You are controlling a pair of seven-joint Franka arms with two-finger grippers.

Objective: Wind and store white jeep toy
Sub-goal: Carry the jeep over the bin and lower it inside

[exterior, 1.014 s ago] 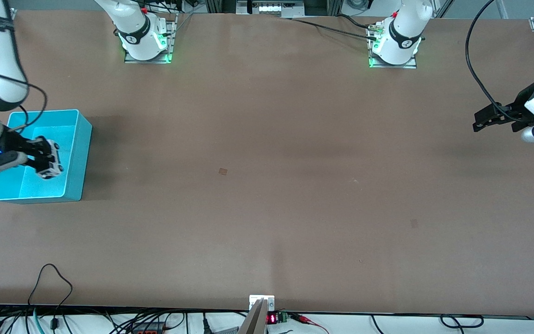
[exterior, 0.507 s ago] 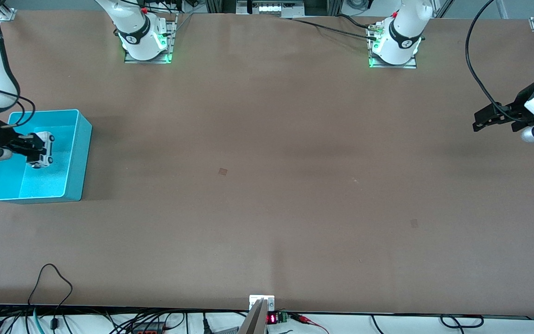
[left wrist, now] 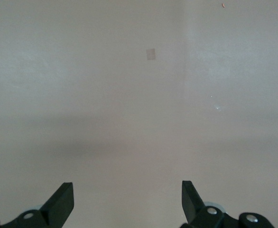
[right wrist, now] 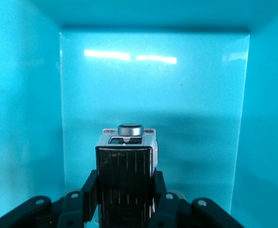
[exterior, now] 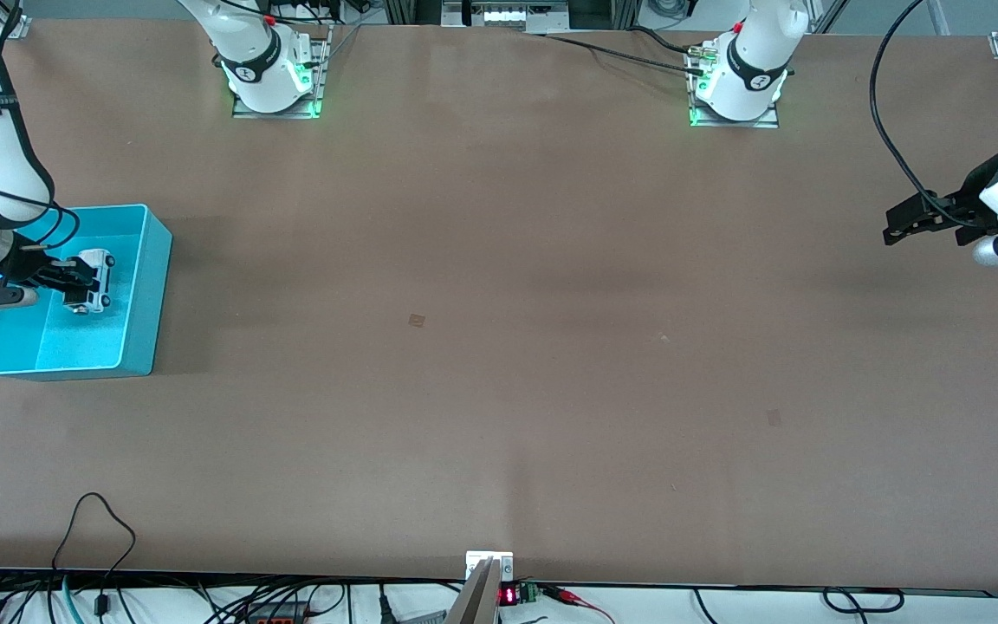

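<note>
The white jeep toy (exterior: 92,281) is held by my right gripper (exterior: 74,282) inside the cyan bin (exterior: 145,286) at the right arm's end of the table. In the right wrist view the jeep (right wrist: 125,171) shows its black roof panel and a round grey knob, with my right gripper (right wrist: 125,190) shut on its sides and the bin's walls (right wrist: 25,95) all around. I cannot tell whether the jeep touches the bin floor. My left gripper (exterior: 906,222) waits open and empty over the table at the left arm's end; its fingers (left wrist: 60,202) show above bare table.
The brown table (exterior: 499,347) holds a small square mark (exterior: 416,321) near its middle. Cables hang along the edge nearest the front camera. The arm bases (exterior: 274,74) stand at the table's farthest edge.
My right gripper has carried the jeep lower into the cyan bin and shifted it a little within the bin. The left arm has not moved.
</note>
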